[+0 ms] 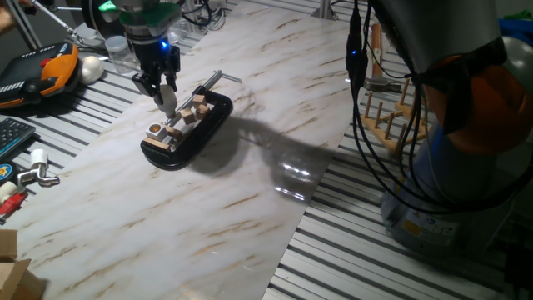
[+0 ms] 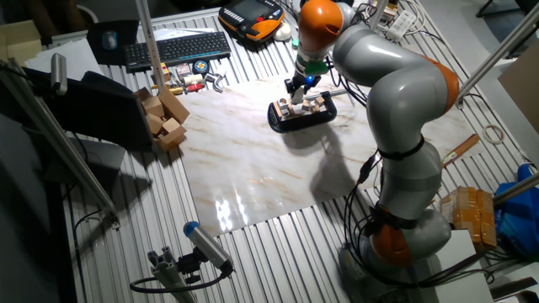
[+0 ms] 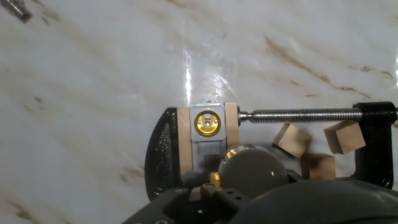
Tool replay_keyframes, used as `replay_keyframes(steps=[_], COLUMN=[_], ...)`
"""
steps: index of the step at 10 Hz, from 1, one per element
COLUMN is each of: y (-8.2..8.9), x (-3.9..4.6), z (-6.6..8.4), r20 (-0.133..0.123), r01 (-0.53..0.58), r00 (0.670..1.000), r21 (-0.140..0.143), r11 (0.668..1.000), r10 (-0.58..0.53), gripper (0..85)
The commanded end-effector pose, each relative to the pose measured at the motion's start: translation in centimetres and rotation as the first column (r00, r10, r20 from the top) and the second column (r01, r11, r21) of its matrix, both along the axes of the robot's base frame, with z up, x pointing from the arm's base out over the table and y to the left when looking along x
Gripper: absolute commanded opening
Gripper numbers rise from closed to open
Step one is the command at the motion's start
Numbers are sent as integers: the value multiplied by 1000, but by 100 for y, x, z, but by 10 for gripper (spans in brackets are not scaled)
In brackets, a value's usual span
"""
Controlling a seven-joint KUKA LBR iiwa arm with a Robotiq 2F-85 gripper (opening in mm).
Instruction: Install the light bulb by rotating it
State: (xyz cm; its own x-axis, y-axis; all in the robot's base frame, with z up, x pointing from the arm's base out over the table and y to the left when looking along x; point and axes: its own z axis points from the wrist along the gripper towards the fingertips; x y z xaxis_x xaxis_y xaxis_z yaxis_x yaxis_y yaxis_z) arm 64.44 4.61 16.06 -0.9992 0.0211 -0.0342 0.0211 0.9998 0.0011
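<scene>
The light bulb (image 3: 252, 167), a frosted globe, fills the bottom of the hand view, and its tip hangs just short of the socket (image 3: 208, 123). That socket is a brass-lined hole in a grey block, pressed between two wooden plates in a black clamp (image 3: 158, 149). In one fixed view my gripper (image 1: 162, 93) hovers over the clamp's near end (image 1: 212, 125), shut on the light bulb (image 1: 169, 101), which tilts down toward the socket block (image 1: 156, 130). The bulb's screw base is hidden.
Several small wooden blocks (image 3: 292, 139) lie inside the clamp below its threaded rod (image 3: 298, 114). An orange pendant (image 1: 54, 67) and a white egg-shaped ball (image 1: 90, 68) lie at the far left. A wooden rack (image 1: 391, 117) stands right of the marble board, and a hammer-like tool lies beside it.
</scene>
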Motion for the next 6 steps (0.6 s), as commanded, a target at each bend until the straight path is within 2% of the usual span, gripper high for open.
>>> replay_keyframes(steps=[1, 2, 3, 4, 5, 6], y=[3, 3, 3, 3, 3, 3], x=[-2, -2, -2, -2, -2, -2], z=[-5, -5, -5, -5, -5, -5], r20=[0, 0, -9, -18, -36, -58], r01=[1, 3, 0, 9, 11, 9], r00=[1000, 1000, 1000, 1000, 999, 998], r21=[1, 3, -19, -19, -34, -36], r11=[1000, 1000, 1000, 1000, 999, 999], r10=[-1, -3, 0, -9, -12, -11], gripper=[0, 0, 0, 0, 0, 0])
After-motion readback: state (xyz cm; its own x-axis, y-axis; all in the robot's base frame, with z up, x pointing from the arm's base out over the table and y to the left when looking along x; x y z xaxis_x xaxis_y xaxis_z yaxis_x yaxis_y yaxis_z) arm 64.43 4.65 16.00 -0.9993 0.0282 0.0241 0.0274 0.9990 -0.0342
